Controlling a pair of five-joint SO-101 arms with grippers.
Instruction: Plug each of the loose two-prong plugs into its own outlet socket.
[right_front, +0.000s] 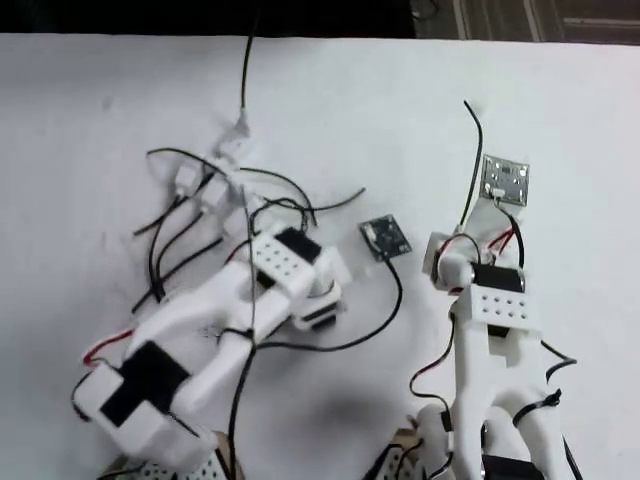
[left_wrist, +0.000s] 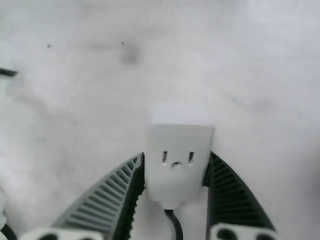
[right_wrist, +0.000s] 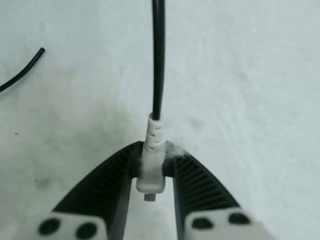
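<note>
The white table (right_front: 560, 120) is carrying both arms. The left arm (right_front: 200, 320) is lying slantwise from the near left corner toward the centre. The right arm (right_front: 495, 320) is standing on the right, pointing away. A tangle of black leads and white sockets (right_front: 215, 185) is lying at far left-centre. A dark square module (right_front: 384, 238) is sitting between the arms, and a paler one (right_front: 505, 180) is sitting beyond the right arm.

The left gripper (left_wrist: 175, 159) is closing narrowly on a white outlet socket (left_wrist: 177, 150), whose two slots are facing the wrist camera.

The right gripper (right_wrist: 156, 152) is pinching a white plug (right_wrist: 151, 165), nearly closed, and its black cable (right_wrist: 158, 55) is running away across the table.
</note>
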